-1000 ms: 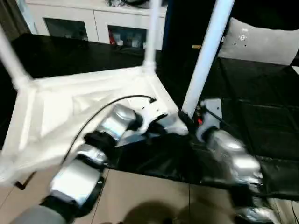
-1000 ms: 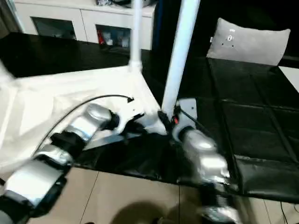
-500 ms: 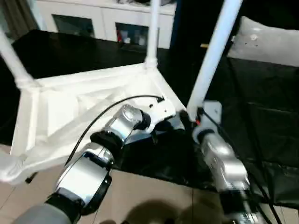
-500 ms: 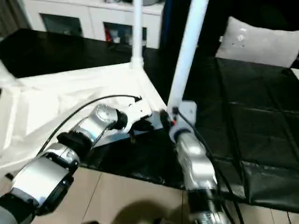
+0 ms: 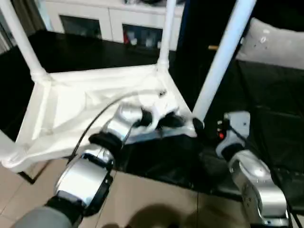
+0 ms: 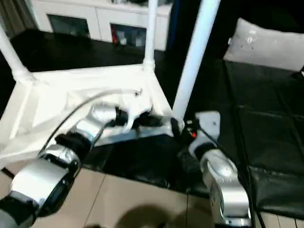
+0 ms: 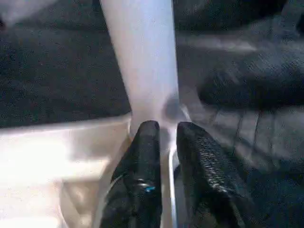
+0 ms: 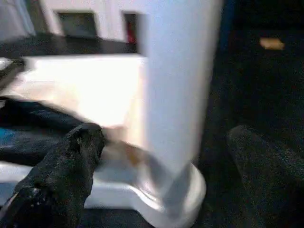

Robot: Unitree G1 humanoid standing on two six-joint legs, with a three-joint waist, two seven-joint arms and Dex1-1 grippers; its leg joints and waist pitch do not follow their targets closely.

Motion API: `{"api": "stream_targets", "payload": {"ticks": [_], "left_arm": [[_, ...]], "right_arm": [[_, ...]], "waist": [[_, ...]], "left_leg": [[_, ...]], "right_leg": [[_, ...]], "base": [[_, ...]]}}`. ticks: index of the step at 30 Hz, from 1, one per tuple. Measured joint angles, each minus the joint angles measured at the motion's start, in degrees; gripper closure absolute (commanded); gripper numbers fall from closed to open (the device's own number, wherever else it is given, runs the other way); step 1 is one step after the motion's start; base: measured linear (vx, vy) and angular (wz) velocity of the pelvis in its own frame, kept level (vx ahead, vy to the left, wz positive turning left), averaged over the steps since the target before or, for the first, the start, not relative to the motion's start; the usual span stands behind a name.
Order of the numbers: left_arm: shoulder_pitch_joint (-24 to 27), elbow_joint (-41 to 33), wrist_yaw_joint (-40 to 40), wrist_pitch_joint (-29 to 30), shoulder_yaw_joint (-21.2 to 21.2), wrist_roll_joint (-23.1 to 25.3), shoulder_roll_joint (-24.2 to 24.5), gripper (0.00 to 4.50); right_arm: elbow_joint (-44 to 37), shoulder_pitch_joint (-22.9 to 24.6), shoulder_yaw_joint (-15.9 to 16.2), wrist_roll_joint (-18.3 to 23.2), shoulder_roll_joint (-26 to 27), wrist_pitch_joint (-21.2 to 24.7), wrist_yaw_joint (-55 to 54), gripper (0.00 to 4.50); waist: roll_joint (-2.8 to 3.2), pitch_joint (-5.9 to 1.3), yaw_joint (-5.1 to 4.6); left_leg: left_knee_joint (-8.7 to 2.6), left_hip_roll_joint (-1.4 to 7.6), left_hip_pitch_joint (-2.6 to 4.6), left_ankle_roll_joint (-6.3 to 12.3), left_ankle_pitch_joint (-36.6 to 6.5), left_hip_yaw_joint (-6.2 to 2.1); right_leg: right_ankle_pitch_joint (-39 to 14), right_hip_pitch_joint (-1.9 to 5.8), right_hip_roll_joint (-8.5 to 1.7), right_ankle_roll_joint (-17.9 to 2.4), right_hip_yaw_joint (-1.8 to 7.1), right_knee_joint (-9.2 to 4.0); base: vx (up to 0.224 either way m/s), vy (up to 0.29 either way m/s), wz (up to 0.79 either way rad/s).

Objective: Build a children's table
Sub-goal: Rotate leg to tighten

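Left end effector [image 7: 164, 135], fingers slightly parted, holds nothing, just before the leg [image 7: 142, 61]. Right end effector [image 8: 164, 142] wide open, astride that leg.

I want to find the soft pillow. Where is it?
The grey-white pillow lies at the far right in the head views, on the black mat, behind the right gripper and right of the nearest table leg.

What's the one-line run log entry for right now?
stage: near-right leg in tabletop socket | right gripper: fingers open, astride leg base | left gripper: at same corner
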Motion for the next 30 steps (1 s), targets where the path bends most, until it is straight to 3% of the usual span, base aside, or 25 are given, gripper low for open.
{"api": "stream_targets", "payload": {"ticks": [3,6,10,13,15,17,22,24,30], "left_arm": [[3.34,-6.37,-0.76,5.22,1.65,-1.39,2.4,3.27],[9.93,-16.51,-1.95,15.06,3.2,-2.97,7.38,3.01],[21.98,-36.32,-3.54,29.67,5.49,-5.38,15.46,2.88],[30.0,-51.84,-3.86,40.21,7.97,-9.4,19.29,2.88],[32.3,-58.06,-3.71,44.56,8.81,-11.03,20.23,2.88],[35.51,-65.73,-2.48,49.35,10.27,-11.77,21.15,2.88],[43.1,-77.16,0.56,59.25,10.88,-13.19,21.24,2.88],[45.05,-81.22,2.37,63.05,11.18,-14.24,21.38,2.88],[50.0,-84.86,7.05,69.66,10.09,-11.41,25.71,2.88]], "right_arm": [[-1.05,0.08,0.03,0.81,-0.45,0.92,0.99,0.0],[-1.14,0.29,0.32,1.06,-0.7,1.47,1.67,0.0],[-0.92,0.08,1.35,1.68,-0.91,1.89,2.14,0.0],[0.16,-0.74,2.97,1.87,-1.08,2.41,3.69,0.0],[1.09,-1.35,4.24,1.91,-1.04,2.51,4.48,0.0],[2.28,-2.55,6.02,1.92,-0.83,2.89,5.6,0.0],[7.04,-5.38,8.76,0.6,0.01,3.41,5.97,0.0],[11.39,-8.71,9.24,-0.74,1.38,2.8,4.84,0.0],[22.05,-17.13,9.71,-2.09,3.27,1.99,3.18,0.0]], "waist": [[-0.02,0.0,-0.68],[-0.08,0.02,-1.45],[-0.14,0.02,-2.37],[-0.4,0.02,-2.44],[-0.48,0.02,-2.3],[-0.55,-0.02,-2.76],[-0.79,-0.06,-3.32],[-0.81,-0.05,-3.49],[-0.88,-0.11,-4.43]], "left_leg": [[0.0,0.01,0.03,0.0,0.0,0.01],[0.01,0.04,0.03,-0.03,0.02,0.0],[0.02,0.11,0.01,-0.05,0.02,0.04],[0.05,0.1,-0.06,-0.05,0.02,0.03],[0.07,0.07,-0.06,-0.05,0.02,0.02],[0.1,0.06,0.0,-0.05,0.02,0.03],[0.18,0.07,-0.03,-0.05,0.02,-0.02],[0.21,0.08,-0.03,-0.05,0.02,-0.05],[0.27,0.08,-0.07,-0.05,0.02,-0.22]], "right_leg": [[-0.03,-0.01,0.02,0.05,0.0,0.01],[-0.05,-0.04,0.04,0.09,-0.03,0.09],[-0.09,-0.13,0.03,0.1,0.0,0.17],[-0.11,-0.18,0.03,0.12,-0.01,0.16],[-0.13,-0.12,0.01,0.15,-0.02,0.16],[-0.14,-0.08,0.0,0.16,0.01,0.15],[-0.14,-0.05,0.07,0.18,0.0,0.15],[-0.14,-0.07,0.11,0.18,0.01,0.15],[-0.14,0.0,0.2,0.18,-0.01,0.15]], "base": [[0.0,0.0,0.0],[0.0,0.0,0.0],[0.0,0.0,0.0],[0.0,0.0,0.0],[0.0,0.0,0.0],[0.0,0.0,0.0],[0.0,0.0,0.0],[0.0,0.0,0.0],[0.0,0.0,0.0]]}}
